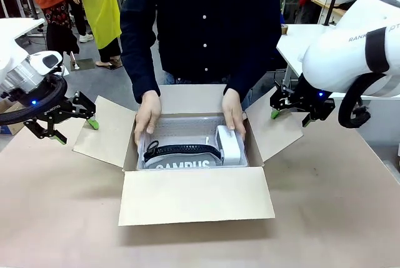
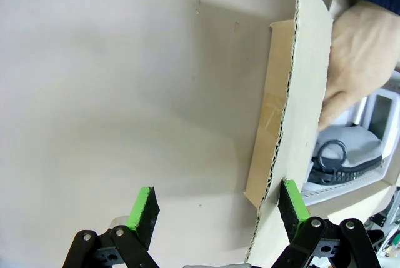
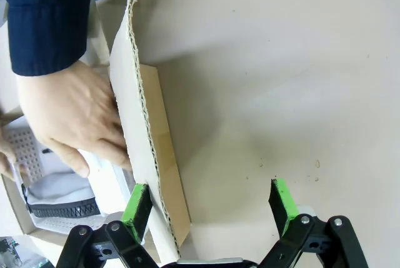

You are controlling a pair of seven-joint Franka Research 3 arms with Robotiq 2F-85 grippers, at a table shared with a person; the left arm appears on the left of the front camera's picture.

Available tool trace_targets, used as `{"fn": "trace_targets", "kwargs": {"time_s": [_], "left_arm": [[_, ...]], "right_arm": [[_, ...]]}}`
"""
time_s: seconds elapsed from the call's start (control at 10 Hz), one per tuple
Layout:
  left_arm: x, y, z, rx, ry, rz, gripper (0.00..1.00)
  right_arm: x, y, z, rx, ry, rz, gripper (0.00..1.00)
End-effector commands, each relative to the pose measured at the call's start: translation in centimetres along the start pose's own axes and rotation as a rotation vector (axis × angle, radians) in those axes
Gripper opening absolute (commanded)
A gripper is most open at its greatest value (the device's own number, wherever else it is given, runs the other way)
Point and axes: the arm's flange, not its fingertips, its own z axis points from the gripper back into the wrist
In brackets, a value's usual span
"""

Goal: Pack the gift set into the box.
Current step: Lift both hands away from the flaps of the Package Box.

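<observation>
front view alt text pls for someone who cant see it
A person's hands hold a white tray with a grey CAMPUS item inside an open brown cardboard box on the table. Both open, the left end effector and right end effector flank its side flaps.

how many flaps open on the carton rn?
4, all folded outward: left flap, right flap, near flap on the camera side, far flap at the back. None looks hidden.

White letters "CAMPUS" stand on the grey item (image 1: 187, 158) of the gift set (image 1: 181, 130), at the near wall of the box (image 1: 194, 196), which cuts off their lower edge. The right arm (image 1: 344, 55) bears grey letters "RANK", with the rest of the word hidden.
</observation>
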Motion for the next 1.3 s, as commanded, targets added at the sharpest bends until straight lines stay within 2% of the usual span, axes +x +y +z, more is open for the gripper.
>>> {"fn": "trace_targets", "kwargs": {"time_s": [0.0, 0.9, 1.0, 1.1, 1.2], "left_arm": [[-0.1, -0.1, 0.3, 0.015, -0.006, 0.01, 1.0], [0.0, 0.0, 0.0, 0.0, 0.0, 0.0, 1.0], [0.7, 1.3, 2.8, -0.143, 0.121, -0.083, 1.0], [1.2, 4.4, 7.3, -0.415, 0.22, -0.102, 1.0], [1.5, 8.8, 11.0, -0.751, 0.305, -0.168, 1.0]], "right_arm": [[0.3, 0.2, 0.3, -0.026, 0.002, -0.012, 1.0], [0.0, 0.0, 0.0, 0.0, 0.0, 0.0, 1.0], [0.4, -0.9, 2.5, 0.191, 0.083, -0.001, 1.0], [0.5, -4.3, 7.1, 0.51, 0.135, -0.042, 1.0], [0.6, -8.8, 11.3, 0.728, 0.178, -0.254, 1.0]]}}
